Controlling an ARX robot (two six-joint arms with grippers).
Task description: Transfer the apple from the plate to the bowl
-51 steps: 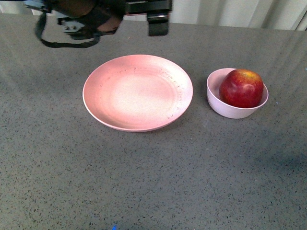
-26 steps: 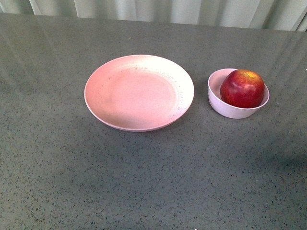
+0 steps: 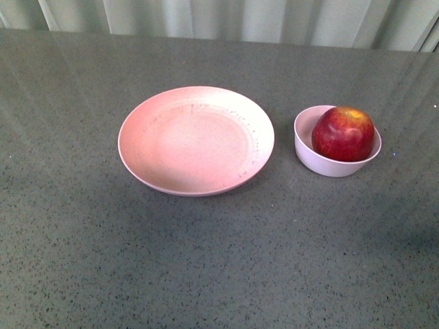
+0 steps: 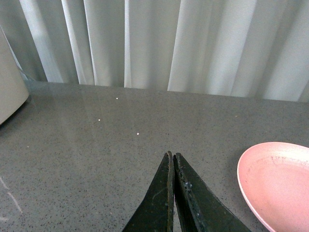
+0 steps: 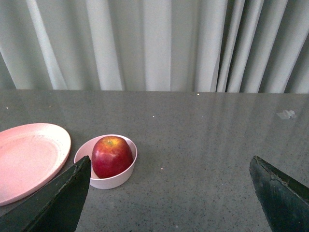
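Nearest in the front view: bare speckled grey tabletop [image 3: 206, 267], no arm in sight there. Further back, a wide shallow pink plate [image 3: 195, 140] with nothing on it, faint speckles along its far and right rim. Just beside it to the right, apart from it by a narrow strip of tabletop, a small pale pink bowl [image 3: 336, 141] holding the dark-red apple [image 3: 343, 133], which fills most of the bowl and rises above the rim, yellowish patch on top. Beyond both, pale pleated curtain [image 3: 226, 17] along the tabletop's far edge.

From the left wrist: left gripper [image 4: 173, 159] with dark jaws pressed together, nothing between them, above bare tabletop, plate edge off to one side [image 4: 277, 181]; a rounded whitish object [image 4: 9, 89] at the frame edge, not identifiable.

From the right wrist: right gripper [image 5: 169, 191] with jaws spread wide and empty, bowl [image 5: 107, 164] and apple [image 5: 111, 155] well beyond the tips, plate [image 5: 29, 157] beside the bowl.
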